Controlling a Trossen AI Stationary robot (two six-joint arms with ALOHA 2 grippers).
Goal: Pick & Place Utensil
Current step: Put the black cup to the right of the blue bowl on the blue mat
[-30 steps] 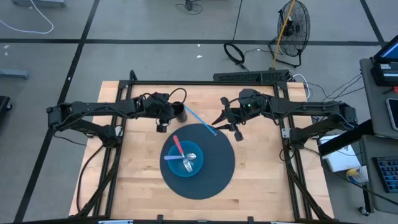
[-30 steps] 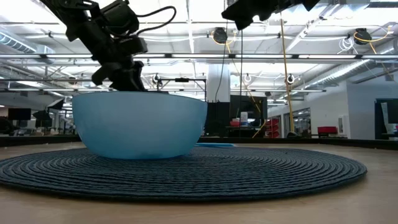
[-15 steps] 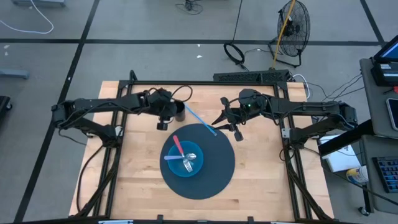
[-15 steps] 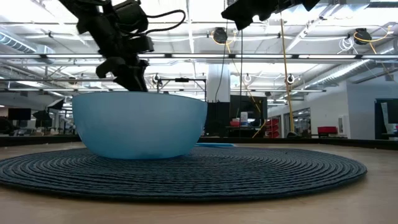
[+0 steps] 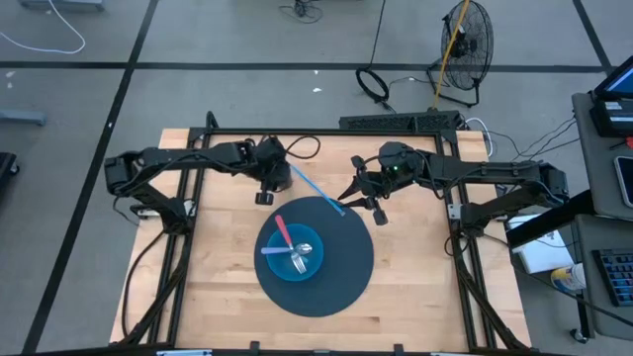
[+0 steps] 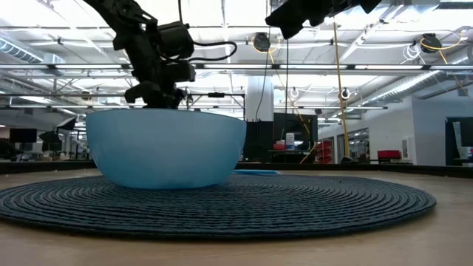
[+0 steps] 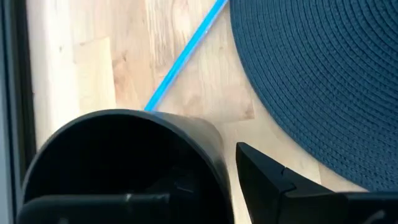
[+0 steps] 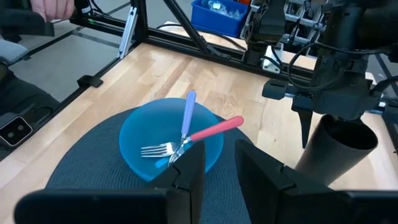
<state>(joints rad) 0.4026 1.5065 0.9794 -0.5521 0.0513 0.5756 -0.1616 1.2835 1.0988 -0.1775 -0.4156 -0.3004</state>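
A black cup (image 5: 285, 176) stands upright on the wood beyond the round dark mat's (image 5: 341, 262) far left edge. My left gripper (image 5: 272, 186) is open over it, one finger (image 7: 273, 180) outside the cup's wall (image 7: 211, 155) and the other down in its mouth. A thin blue utensil (image 5: 316, 190) lies slanting from beside the cup onto the mat's edge. A light blue bowl (image 5: 315, 259) on the mat holds a red-handled fork and a purple-handled spoon. My right gripper (image 5: 358, 193) hangs open above the mat's far right edge, touching nothing. My left gripper comes at the black cup from above, fingers pointing down, astride the rim and wall (image 8: 323, 134) on the side facing the table's near edge. The cup stands on the table. Whether either finger touches the wall, I cannot tell.
The table's black frame rails run along its left, right and far sides (image 5: 326, 132). Bare wood lies to the left (image 5: 223, 277) and right (image 5: 415, 277) of the mat. A fan and cables are on the floor beyond. A person's hand (image 8: 53, 6) shows past the table.
My left gripper has moved toward the table's right and a little toward the far edge, closing in on the black cup until its fingers stand astride the wall. The cup, the utensils and my right arm have kept still.
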